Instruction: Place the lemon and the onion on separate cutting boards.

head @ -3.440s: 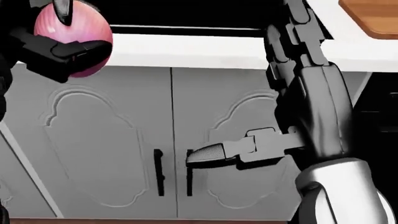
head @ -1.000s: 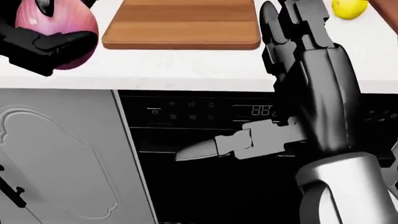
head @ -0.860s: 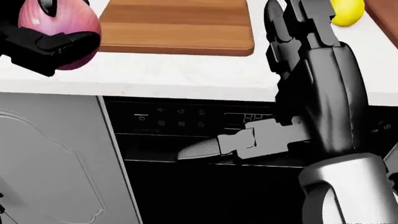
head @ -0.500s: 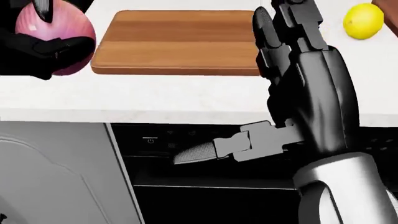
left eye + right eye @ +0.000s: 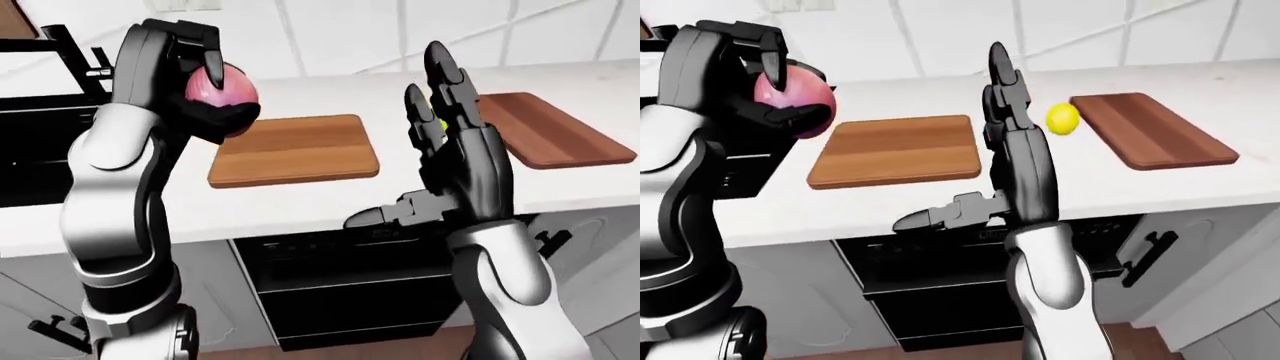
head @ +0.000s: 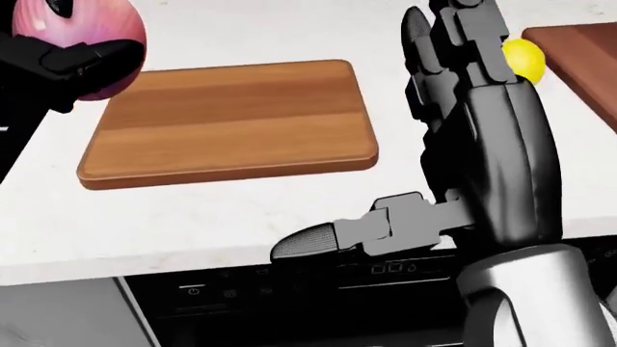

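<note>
Holding the onion (image 5: 792, 97) up high, the left hand (image 5: 765, 90) has its fingers wrapped round it, above and to the left of the near cutting board (image 5: 895, 148) in the right-eye view; the onion is not yet on any board; the right hand (image 5: 1005, 94) stands up with fingers close together and thumb stuck out, gripping nothing. The lemon (image 5: 1063, 118) sits on the white table (image 5: 900, 202), between the two boards, just beside the far cutting board (image 5: 1152, 129) and not on it.

I think the step now is bringing the onion to the near board; the next move needs the left hand to go right and down, then let go softly so the round onion does not roll off; after that the empty right hand can fetch the lemon.

In the left-eye view the lemon is almost hidden behind the right hand; the right-eye view shows it whole; the head view cuts off most of the far board.
</note>
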Motion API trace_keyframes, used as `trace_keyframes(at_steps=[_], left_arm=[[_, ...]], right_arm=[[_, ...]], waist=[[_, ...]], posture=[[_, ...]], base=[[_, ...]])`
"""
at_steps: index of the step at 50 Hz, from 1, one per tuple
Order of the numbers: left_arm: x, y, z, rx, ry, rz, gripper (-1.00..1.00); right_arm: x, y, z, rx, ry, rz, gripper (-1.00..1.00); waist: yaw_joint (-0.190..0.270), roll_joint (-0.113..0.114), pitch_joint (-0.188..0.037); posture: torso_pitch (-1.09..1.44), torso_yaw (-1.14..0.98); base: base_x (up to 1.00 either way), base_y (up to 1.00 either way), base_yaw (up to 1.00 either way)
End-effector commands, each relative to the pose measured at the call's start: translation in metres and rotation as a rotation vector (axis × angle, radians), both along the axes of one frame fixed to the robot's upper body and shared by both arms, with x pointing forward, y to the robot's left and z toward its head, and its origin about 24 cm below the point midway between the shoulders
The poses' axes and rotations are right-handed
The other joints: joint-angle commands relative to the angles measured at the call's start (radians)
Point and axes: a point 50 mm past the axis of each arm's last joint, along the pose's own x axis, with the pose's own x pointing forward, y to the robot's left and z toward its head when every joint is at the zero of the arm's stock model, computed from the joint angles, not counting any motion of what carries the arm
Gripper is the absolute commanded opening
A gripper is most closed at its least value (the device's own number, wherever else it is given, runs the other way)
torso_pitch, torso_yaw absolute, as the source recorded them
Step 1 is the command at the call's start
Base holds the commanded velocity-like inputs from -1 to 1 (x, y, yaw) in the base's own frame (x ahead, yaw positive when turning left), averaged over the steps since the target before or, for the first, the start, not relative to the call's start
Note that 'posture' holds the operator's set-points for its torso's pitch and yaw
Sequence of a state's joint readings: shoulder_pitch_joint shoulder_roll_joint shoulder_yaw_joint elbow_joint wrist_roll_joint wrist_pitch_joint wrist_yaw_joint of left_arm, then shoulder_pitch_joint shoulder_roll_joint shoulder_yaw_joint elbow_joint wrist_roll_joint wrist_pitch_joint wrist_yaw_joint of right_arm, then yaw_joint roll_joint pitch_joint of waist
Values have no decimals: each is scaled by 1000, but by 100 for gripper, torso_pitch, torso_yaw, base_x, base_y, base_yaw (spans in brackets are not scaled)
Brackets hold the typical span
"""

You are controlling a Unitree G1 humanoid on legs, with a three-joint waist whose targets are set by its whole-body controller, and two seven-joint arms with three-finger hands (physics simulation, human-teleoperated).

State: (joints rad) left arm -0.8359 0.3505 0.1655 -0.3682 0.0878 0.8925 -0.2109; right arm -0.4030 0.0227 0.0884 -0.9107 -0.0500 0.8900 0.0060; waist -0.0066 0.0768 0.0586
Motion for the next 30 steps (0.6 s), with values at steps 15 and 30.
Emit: trace_keyframes(at_steps=[15,30], left_arm=[[-5,-2,18,4,-67,-7,-100],[19,-16,18,-18,-66,-21,-100]], right_arm=[[-5,-3,11,20,-71,-15,100],[-4,-6,11,20,-81,-15,100]], waist=[[2,-76,-36],[-2,-58,-41]], posture=[[0,0],[0,0]], base=[[5,0,0],[0,0,0]])
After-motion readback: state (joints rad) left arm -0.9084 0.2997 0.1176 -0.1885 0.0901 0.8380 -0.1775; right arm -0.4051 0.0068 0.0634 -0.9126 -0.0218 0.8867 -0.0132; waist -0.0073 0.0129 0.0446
